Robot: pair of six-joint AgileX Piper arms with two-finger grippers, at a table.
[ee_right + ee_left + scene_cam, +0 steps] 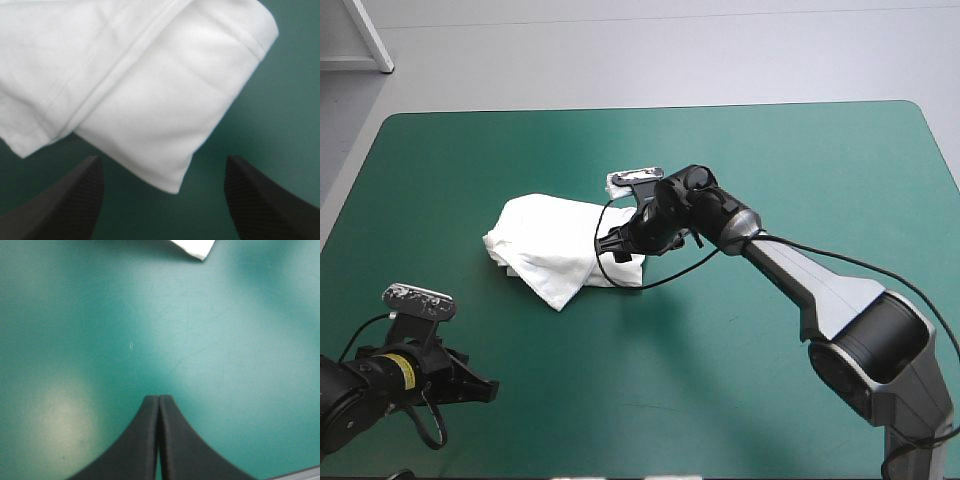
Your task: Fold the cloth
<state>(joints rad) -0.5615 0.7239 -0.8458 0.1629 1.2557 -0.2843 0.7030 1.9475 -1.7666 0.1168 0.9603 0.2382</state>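
Note:
The white T-shirt (pixel 555 245) lies as a folded bundle on the teal-green cover, a little left of the table's middle. My right gripper (pixel 617 245) is at the bundle's right edge, low over it. In the right wrist view its black fingers (pixel 75 197) stand wide apart, and the T-shirt's (pixel 145 95) folded layers and a hemmed corner lie just ahead of them, nothing pinched. My left gripper (pixel 485 390) rests near the table's front left, well clear of the bundle. Its fingers (pixel 159 405) meet in one arch over bare cover; a T-shirt corner (pixel 195 247) shows far ahead.
The teal-green cover (pixel 800 160) lies bare around the bundle. The right arm's black cable (pixel 670 272) curves over the cover beside the bundle's right edge.

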